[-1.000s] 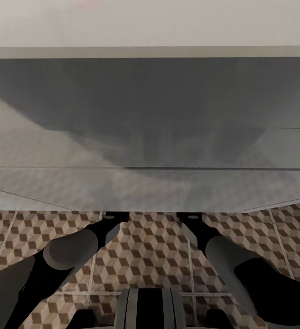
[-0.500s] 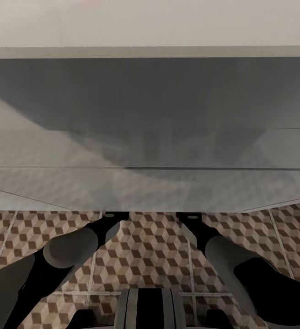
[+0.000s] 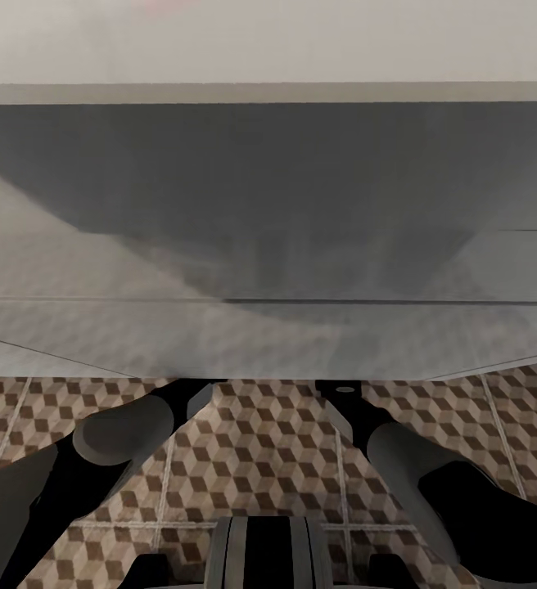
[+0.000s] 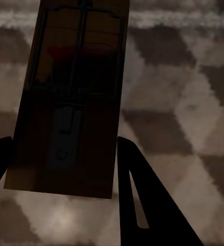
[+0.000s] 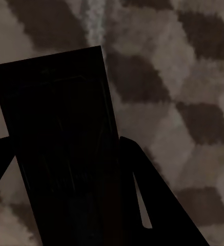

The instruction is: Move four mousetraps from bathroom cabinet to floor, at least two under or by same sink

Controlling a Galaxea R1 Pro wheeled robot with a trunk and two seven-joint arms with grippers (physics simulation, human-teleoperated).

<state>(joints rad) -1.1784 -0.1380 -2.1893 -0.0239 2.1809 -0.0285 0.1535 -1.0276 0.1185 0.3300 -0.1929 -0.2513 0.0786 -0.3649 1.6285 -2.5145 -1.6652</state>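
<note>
Under the overhanging white vanity (image 3: 268, 245), seen from my head, both my arms reach forward and down over the bathroom floor (image 3: 260, 458), whose cube-patterned tiles fill the near part of the scene. My left arm (image 3: 121, 438) comes in from the near left and my right arm (image 3: 408, 458) from the near right; both run in beneath the vanity's near edge, which hides the ends of the arms, so from here I cannot tell how my jaws stand. Along my left gripper (image 4: 65, 169), a mousetrap (image 4: 70, 97) sits between my two dark fingers (image 4: 142, 200), a brown wooden plate with dark wire parts and a dull red spot near its far end; my jaws are clamped on its two long sides, and the patterned tiles with a pale grout line lie behind it. Whether the trap touches the floor I cannot tell. Along my right gripper (image 5: 65, 189), a second mousetrap (image 5: 60, 148) shows as a very dark rectangle, its details lost in shadow, with my jaws clamped against its sides and the same tiles behind it.
</note>
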